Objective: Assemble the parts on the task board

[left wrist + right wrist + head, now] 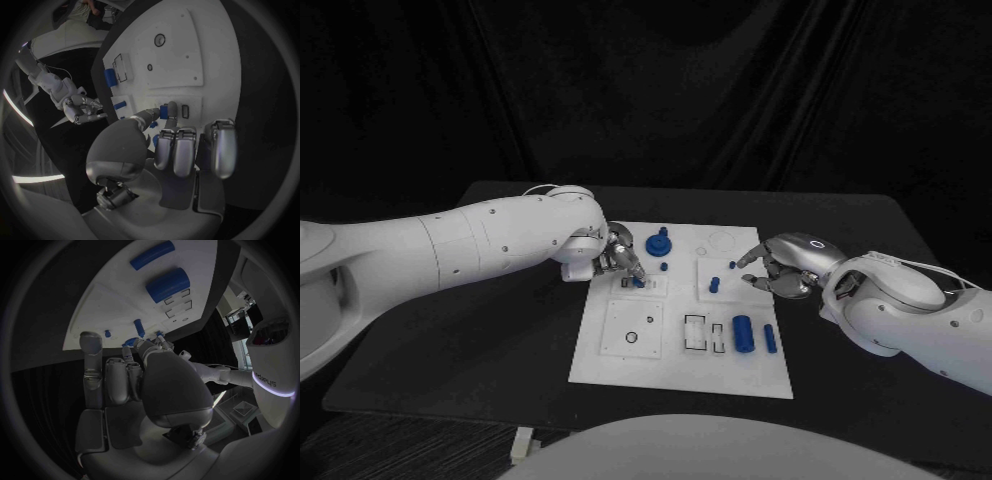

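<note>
Two silver fingertips (167, 111) of the left hand (615, 258) pinch a small blue peg (163, 112) just above a small rectangular slot (185, 111) in the flat white task board (625, 355), while the other fingers hang curled beside it. The right hand (779, 268) hovers over the board's right edge with fingers bent inward; whether they hold anything I cannot tell. Near it a short blue pin (714, 285) stands upright on the board. Closer to the robot lie a thick blue cylinder (743, 334) and, just beside it, a thin blue rod (770, 338). Toward the far edge stands a blue knobbed piece (661, 242). Everything rests on a black table (473, 350).
</note>
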Robot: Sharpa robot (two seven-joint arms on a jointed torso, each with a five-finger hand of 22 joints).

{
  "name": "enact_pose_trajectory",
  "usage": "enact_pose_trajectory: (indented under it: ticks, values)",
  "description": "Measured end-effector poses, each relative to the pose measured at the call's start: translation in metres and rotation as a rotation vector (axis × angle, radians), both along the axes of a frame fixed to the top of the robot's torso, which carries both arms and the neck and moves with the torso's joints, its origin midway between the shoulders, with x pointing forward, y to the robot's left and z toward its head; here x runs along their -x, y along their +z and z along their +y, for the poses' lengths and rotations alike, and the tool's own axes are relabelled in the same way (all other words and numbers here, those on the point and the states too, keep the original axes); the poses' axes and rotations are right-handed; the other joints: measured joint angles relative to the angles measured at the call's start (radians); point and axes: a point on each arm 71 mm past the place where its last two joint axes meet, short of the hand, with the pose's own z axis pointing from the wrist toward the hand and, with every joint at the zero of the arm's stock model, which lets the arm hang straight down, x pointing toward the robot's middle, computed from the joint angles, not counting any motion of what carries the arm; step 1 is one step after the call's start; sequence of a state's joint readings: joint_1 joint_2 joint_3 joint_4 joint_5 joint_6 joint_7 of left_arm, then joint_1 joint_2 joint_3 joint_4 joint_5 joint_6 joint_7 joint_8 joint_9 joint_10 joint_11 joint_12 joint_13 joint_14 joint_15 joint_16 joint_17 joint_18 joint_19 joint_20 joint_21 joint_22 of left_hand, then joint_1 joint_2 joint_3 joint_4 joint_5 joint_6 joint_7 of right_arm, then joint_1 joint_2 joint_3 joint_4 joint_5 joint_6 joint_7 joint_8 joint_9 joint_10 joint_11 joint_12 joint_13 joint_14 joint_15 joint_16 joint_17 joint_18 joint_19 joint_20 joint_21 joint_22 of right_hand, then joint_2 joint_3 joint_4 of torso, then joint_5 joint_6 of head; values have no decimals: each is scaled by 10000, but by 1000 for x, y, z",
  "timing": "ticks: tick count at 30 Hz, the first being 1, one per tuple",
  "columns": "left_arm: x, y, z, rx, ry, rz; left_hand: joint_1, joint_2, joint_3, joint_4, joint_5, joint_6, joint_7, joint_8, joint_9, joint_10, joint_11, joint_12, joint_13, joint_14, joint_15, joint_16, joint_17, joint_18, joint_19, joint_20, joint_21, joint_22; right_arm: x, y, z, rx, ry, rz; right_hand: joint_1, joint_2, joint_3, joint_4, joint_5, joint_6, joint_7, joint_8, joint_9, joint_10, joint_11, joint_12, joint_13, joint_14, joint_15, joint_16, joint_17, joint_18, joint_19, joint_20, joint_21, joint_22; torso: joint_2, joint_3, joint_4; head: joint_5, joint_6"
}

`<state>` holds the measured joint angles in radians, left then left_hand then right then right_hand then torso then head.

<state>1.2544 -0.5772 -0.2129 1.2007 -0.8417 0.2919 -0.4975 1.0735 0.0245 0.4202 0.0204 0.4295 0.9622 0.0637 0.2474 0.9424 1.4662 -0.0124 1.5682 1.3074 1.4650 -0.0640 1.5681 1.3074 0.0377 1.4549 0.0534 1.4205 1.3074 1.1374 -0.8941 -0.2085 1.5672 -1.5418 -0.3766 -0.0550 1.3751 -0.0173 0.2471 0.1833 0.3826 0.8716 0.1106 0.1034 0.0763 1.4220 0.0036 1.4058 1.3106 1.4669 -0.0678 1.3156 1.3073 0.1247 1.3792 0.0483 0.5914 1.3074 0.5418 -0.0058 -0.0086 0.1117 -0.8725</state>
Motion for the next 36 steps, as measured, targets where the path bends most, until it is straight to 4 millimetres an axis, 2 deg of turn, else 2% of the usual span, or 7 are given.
enact_pose_trajectory:
  ticks: [36]
  values:
    - [0, -5, 1, -6, 76, 103, 11, 11, 28, -28, 41, 32, -3, -74, 9, 0, 1, 0, 0, 0, 0, 0, 0, 0, -36, -36, 0, 0, 0, -1, -1, -118, -117, 135, 0, 0, 55, -1, 40, 0, 0, 0, 2, -36, 37, -41, -1, 0, 0, -33, 0, 1, 0, 0, -61, 7, -4, 0, -6, 4, 0]
